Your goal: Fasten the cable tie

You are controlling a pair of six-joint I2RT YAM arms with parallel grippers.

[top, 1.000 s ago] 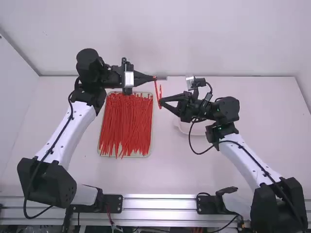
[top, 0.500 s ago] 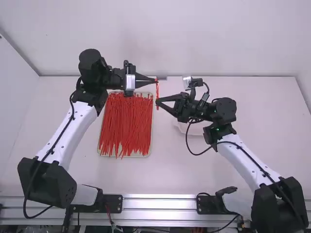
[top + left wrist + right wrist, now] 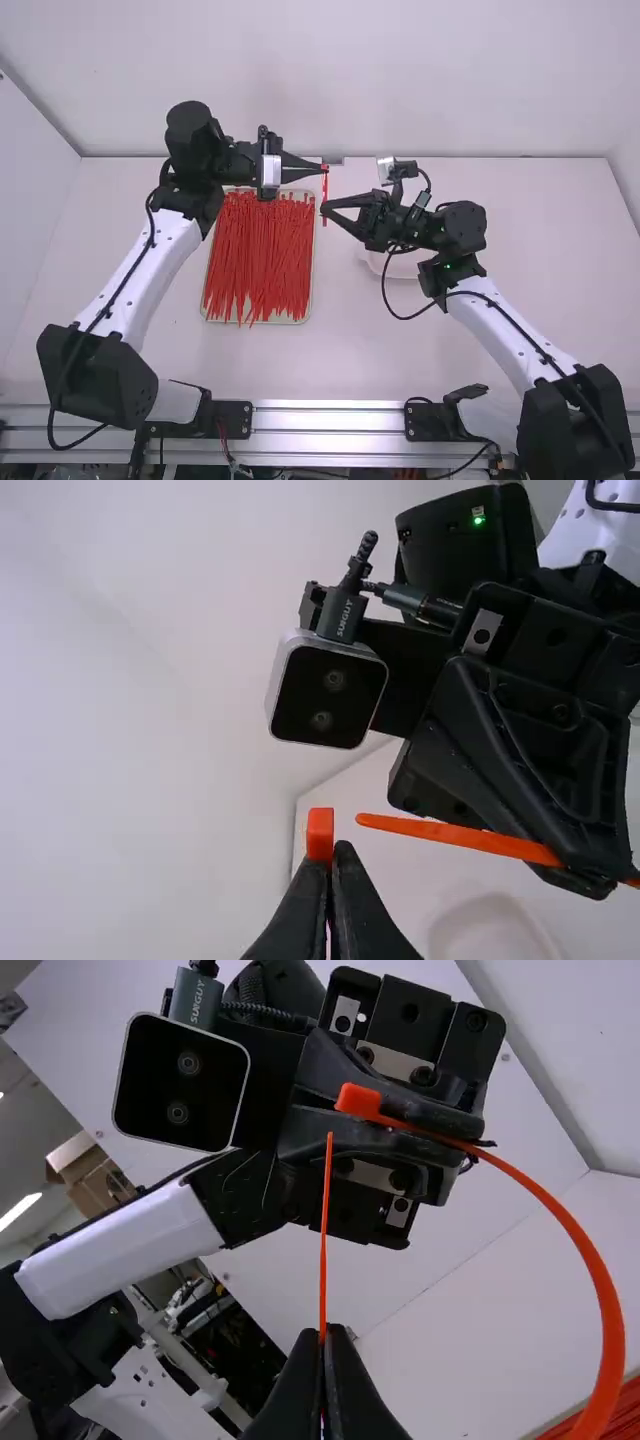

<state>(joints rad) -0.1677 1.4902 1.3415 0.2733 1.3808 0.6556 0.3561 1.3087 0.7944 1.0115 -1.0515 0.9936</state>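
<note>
Cable tie, red, is held in the air between the two grippers, above the far right corner of the tray. Going left to right:

- Tray, beige, lies flat on the white table under the left arm's wrist. It is loaded with a pile of loose red ties.
- Left gripper points sideways toward the right arm with its jaws pressed together. They pinch the tie right below its square head, which sticks out just past the fingertips.
- From the head the strap bends round in a wide loop. Its thin tail runs straight back toward the head. The tail tip stops just beside the head, and I cannot tell if it has entered the slot.
- Right gripper faces the left one from the other side, a little lower. Its jaws are closed on the tail, and the strap comes straight out from between the fingertips. The two gripper tips are near each other but apart, with the tie spanning the gap.
- White bowl sits on the table below the right arm's wrist.
</note>
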